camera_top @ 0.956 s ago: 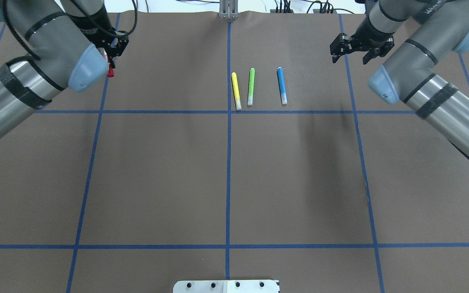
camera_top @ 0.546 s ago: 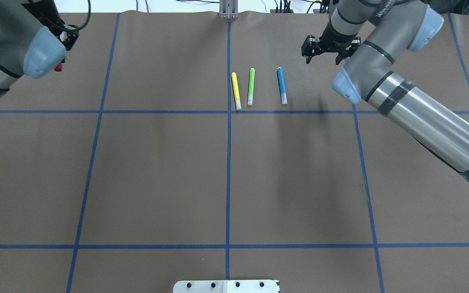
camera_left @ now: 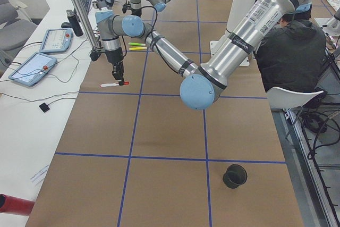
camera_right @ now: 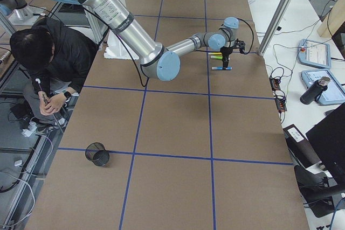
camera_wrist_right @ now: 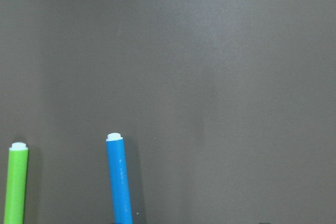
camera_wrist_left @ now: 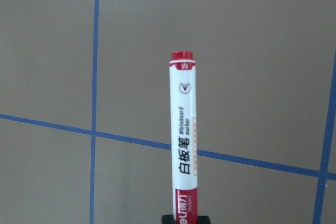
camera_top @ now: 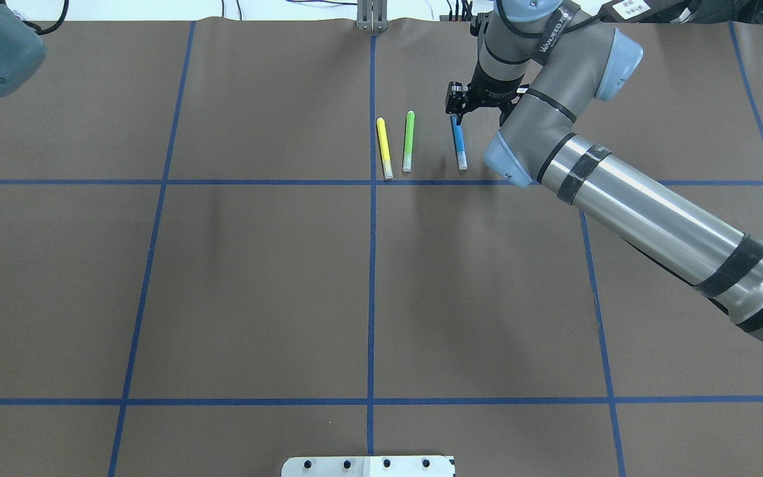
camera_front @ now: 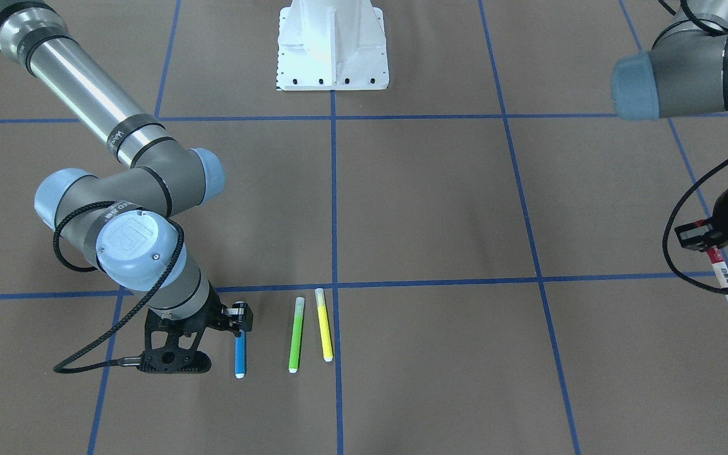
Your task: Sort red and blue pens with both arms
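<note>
The blue pen [camera_top: 459, 142] lies on the brown paper to the right of the centre line, beside a green marker [camera_top: 408, 141] and a yellow marker [camera_top: 384, 147]. My right gripper [camera_front: 209, 339] hangs open over the blue pen's far end, one finger [camera_top: 454, 105] right beside it. In the right wrist view the blue pen [camera_wrist_right: 119, 182] sits left of centre. My left gripper [camera_front: 711, 243] is shut on the cap end of the red pen [camera_wrist_left: 184, 140], white-barrelled with black print, high over the table's far left part. It is well clear of the paper.
Blue tape lines divide the paper into squares. A black mesh cup [camera_left: 235, 176] stands near the left end of the table, another cup [camera_right: 97, 154] near the right end. A seated person [camera_right: 48, 52] is beside the table. The white base plate [camera_front: 332, 47] sits at the robot's side.
My right arm has swung left and its open gripper now stands at the blue pen. My left gripper has carried the red pen further left, out of the overhead view.
</note>
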